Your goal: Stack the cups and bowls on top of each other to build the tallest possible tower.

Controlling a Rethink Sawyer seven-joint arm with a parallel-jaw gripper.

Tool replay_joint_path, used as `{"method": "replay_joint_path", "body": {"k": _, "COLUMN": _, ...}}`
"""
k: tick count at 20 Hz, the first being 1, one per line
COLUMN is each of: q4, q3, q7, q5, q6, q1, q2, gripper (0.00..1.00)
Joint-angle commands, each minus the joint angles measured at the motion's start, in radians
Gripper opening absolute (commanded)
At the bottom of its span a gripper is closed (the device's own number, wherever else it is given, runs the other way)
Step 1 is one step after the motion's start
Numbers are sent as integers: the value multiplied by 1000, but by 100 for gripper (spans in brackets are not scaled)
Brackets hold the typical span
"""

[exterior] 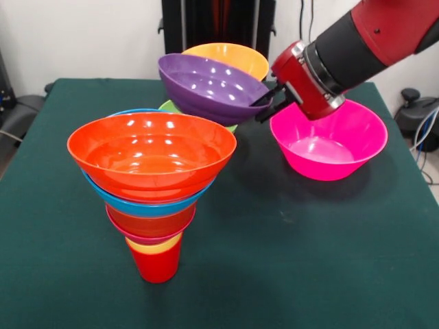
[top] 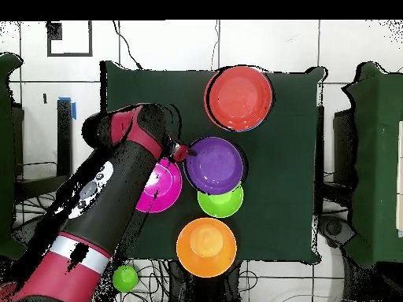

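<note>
The tower (exterior: 154,199) stands at the front left: a red cup (exterior: 158,264) as base, a yellow rim (exterior: 154,247) above it, then crimson-pink, orange and blue bowls, with a wide orange-red bowl (exterior: 152,154) on top; in the overhead view only that top bowl (top: 240,98) shows. My gripper (exterior: 271,101) is shut on the right rim of the purple bowl (exterior: 212,86) and holds it tilted above the table, behind the tower. In the overhead view the gripper (top: 179,152) is at the purple bowl's (top: 214,163) left rim.
A magenta-pink bowl (exterior: 329,140) sits upright at the right, under my arm (top: 160,186). A green bowl (top: 220,200) lies partly under the purple one. A light orange bowl (exterior: 230,58) (top: 206,245) sits at the far side. The table (exterior: 309,260) has a green cloth.
</note>
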Motion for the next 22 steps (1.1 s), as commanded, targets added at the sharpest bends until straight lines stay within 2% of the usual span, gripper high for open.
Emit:
{"method": "replay_joint_path", "body": {"k": 1, "q4": -11, "q3": 150, "q7": -83, "q5": -41, "q6": 92, "q1": -18, "q2": -33, "gripper": 0}}
{"method": "replay_joint_path", "body": {"k": 12, "q4": -32, "q3": 158, "q7": -184, "q5": -57, "q6": 255, "q1": -37, "q2": -136, "gripper": 0}}
{"method": "replay_joint_path", "body": {"k": 22, "q4": 3, "q3": 170, "q7": -338, "q5": -142, "q6": 255, "q1": -83, "q2": -257, "gripper": 0}}
